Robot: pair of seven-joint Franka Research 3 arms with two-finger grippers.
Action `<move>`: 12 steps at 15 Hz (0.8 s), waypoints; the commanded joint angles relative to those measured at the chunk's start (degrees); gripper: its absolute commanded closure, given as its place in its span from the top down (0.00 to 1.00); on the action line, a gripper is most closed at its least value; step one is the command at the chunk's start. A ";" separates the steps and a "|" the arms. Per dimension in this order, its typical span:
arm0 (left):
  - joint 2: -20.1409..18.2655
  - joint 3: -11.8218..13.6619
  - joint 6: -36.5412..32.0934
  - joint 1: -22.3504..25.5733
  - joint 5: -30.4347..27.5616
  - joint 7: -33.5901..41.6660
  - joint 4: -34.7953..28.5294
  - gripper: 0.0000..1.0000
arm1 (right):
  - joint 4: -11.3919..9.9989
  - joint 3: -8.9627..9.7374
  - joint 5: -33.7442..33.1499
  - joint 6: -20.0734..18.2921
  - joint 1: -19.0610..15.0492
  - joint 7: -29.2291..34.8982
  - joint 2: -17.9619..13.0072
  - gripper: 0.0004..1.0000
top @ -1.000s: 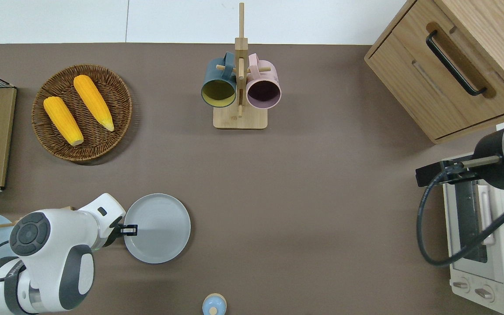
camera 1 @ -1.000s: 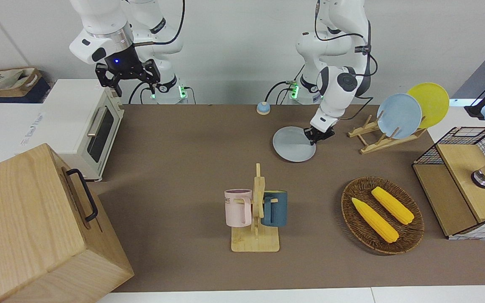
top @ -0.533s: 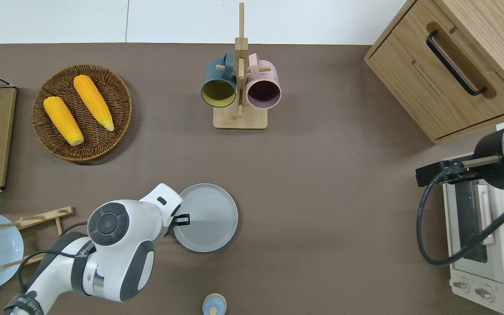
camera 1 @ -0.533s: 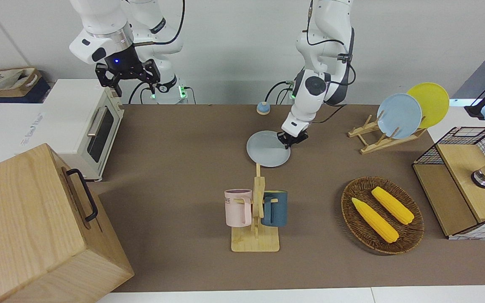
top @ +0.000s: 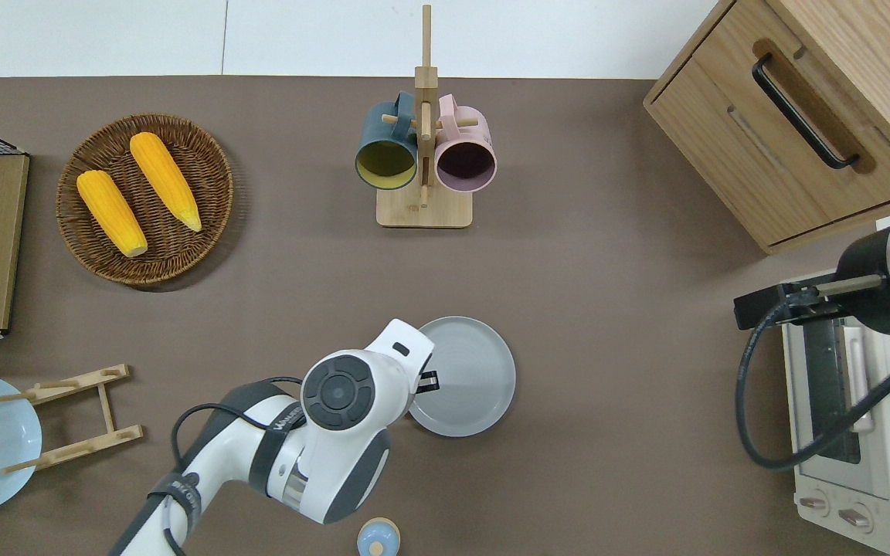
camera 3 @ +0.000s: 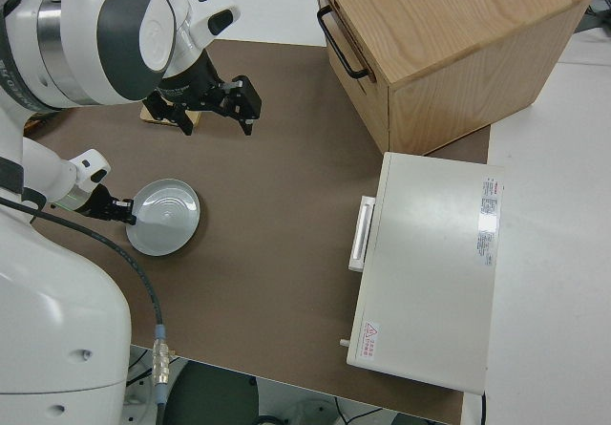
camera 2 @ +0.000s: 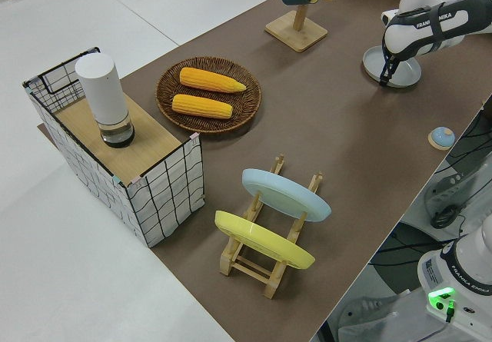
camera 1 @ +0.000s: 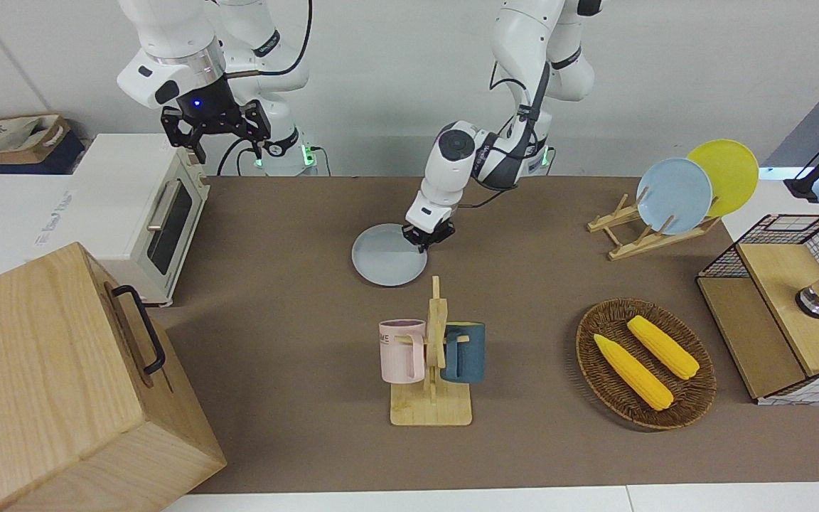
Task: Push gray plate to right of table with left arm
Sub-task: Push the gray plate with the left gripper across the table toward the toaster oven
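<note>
The gray plate (camera 1: 389, 264) lies flat on the brown table (camera 1: 274, 320), nearer to the robots than the mug rack; it also shows in the overhead view (top: 470, 376), the left side view (camera 2: 401, 68) and the right side view (camera 3: 164, 217). My left gripper (camera 1: 427, 240) is low at the plate's rim, on the edge toward the left arm's end of the table, as the overhead view (top: 429, 381) shows. My right gripper (camera 1: 216, 134) is open and empty, and the right arm is parked.
A mug rack (camera 1: 432, 355) with a pink and a blue mug stands mid-table. A wicker basket (camera 1: 694, 398) holds two corn cobs. A dish rack (camera 1: 630, 238) carries a sky-blue and a yellow plate. A toaster oven (camera 1: 146, 213), a wooden cabinet (camera 1: 61, 384) and a small blue bell (camera 1: 443, 183) are also here.
The left arm has swept along the table and the gray plate has slid with the gripper toward the right arm's end, ending near the table's middle. The right arm has not moved.
</note>
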 commanded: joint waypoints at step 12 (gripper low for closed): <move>15.47 0.50 0.37 -12.42 0.19 -17.07 17.59 0.00 | -0.03 0.32 0.46 -0.69 -0.64 -0.06 -0.43 0.98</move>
